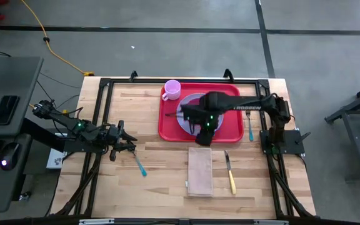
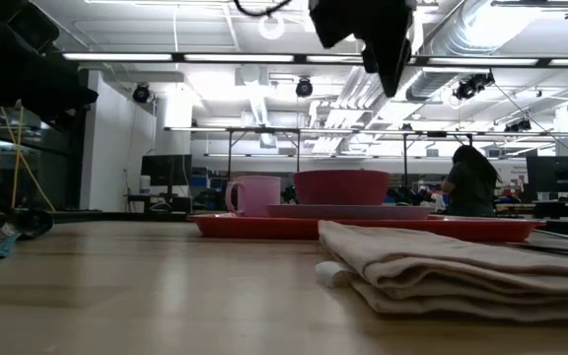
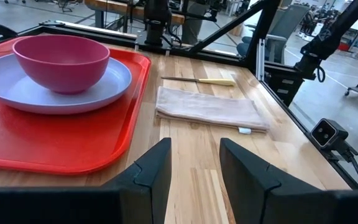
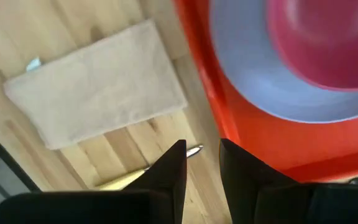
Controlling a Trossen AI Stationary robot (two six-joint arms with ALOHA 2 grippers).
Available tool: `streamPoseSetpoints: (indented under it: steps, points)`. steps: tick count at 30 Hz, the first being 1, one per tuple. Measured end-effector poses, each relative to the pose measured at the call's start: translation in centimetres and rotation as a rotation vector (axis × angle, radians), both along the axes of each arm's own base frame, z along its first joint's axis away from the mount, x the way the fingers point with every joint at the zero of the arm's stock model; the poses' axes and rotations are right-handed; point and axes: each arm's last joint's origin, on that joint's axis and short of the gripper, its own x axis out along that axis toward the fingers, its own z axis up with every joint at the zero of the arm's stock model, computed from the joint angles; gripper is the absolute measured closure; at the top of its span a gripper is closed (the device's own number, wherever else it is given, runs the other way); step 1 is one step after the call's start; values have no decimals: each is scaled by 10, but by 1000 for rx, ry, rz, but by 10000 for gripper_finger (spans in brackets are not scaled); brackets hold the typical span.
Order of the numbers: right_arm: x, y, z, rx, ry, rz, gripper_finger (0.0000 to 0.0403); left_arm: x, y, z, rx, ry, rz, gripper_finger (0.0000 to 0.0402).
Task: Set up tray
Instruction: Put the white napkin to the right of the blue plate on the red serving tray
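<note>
Tray half set, napkin and cutlery waiting on the table

The tray (image 1: 169, 125) is placed far-centre with plate (image 3: 17, 93), bowl (image 3: 61, 59) and cup (image 1: 172, 89); the right gripper (image 4: 202, 163) is held above its near edge and the left gripper (image 3: 194, 163) waits at left, both with fingers slightly spread and empty.

The tray (image 3: 55, 146) looks like smooth, glossy red plastic, the napkin (image 3: 210, 109) is soft matt cloth with folds, and the bench (image 1: 161, 169) is pale wood — planks with visible grain.
</note>
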Motion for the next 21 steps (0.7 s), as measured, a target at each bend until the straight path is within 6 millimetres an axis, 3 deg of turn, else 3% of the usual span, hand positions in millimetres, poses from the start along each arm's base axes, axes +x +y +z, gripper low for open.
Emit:
streamPoseSetpoints:
  steps: [8, 21]
  points:
    - [1, 34, 0, -76, -15, 32, 329, 0, 0, 0, 0, -1, 0, 236]
    - [5, 59, 0, -58, -68, 13, 329, 0, -2, 0, -14, 2, -59, 236]
